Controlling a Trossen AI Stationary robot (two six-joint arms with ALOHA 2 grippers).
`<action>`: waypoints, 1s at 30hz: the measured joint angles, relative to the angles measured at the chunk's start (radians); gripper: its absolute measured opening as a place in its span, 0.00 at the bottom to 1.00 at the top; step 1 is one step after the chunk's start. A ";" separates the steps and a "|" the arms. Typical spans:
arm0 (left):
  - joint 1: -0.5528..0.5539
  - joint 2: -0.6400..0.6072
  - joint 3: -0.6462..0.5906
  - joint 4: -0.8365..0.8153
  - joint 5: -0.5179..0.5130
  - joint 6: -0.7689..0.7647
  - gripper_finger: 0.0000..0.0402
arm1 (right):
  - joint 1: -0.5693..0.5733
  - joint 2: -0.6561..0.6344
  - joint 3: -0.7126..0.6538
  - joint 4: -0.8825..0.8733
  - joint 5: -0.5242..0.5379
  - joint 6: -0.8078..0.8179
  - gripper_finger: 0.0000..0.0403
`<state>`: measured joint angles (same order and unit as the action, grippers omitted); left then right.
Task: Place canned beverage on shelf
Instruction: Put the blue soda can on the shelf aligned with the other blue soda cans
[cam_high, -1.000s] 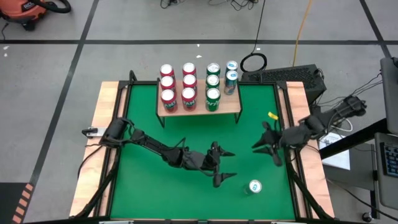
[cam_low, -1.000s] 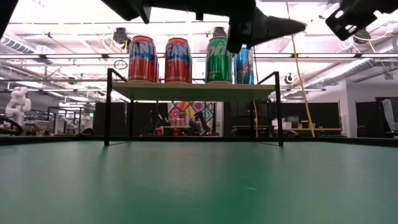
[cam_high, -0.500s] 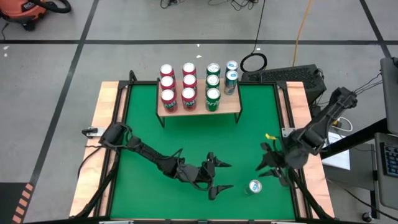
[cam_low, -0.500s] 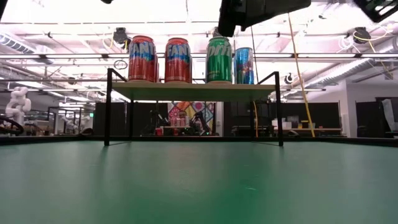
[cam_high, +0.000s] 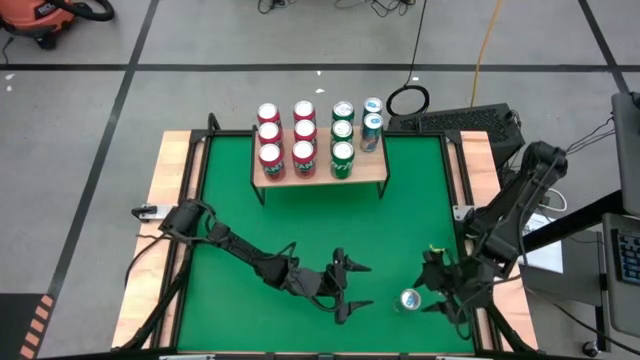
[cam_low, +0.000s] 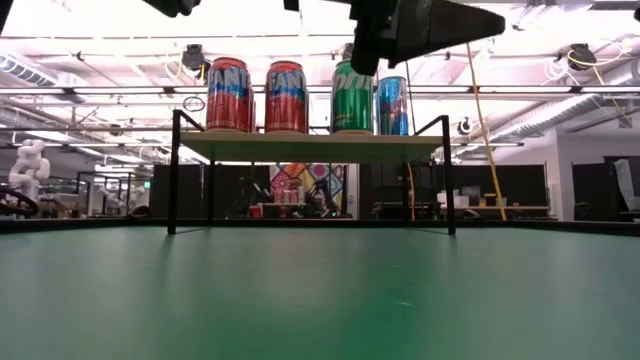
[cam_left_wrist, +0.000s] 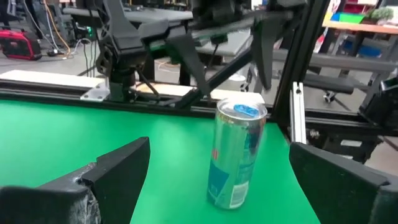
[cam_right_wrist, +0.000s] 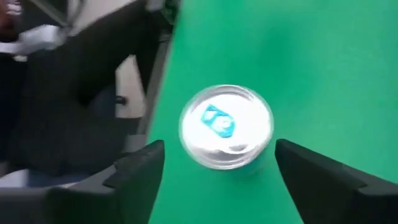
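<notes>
A silver-and-blue can stands upright on the green table near its near right corner; it also shows in the left wrist view and from above in the right wrist view. My right gripper hovers open over it, one finger on either side of its top, not touching. My left gripper is open and level, pointing at the can from the table's left, a short way off. The light-wood shelf at the far middle carries several red, green and blue cans.
The table's raised frame and a black post run just beyond the can on the right. A keyboard lies off the table's far right corner. Open green surface lies between the can and the shelf.
My right gripper has swung from the table's right middle toward the near edge and down, ending over the can, and its fingers have opened wider. My left gripper has drifted a little toward the near edge. The can has stayed where it was.
</notes>
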<state>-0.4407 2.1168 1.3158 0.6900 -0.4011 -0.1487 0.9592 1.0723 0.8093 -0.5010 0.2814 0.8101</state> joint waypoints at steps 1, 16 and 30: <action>0.001 0.001 0.000 0.003 0.000 0.000 0.95 | -0.001 0.008 0.000 -0.010 0.013 0.004 0.75; 0.025 0.010 0.000 0.011 0.004 -0.002 0.95 | -0.002 0.132 0.000 0.048 0.032 -0.034 0.80; 0.045 0.025 0.000 0.006 0.004 -0.028 0.95 | -0.018 0.191 0.000 0.092 0.083 -0.081 0.58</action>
<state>-0.3958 2.1422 1.3163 0.6959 -0.3973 -0.1769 0.9412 1.2633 0.8089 -0.4093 0.3647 0.7295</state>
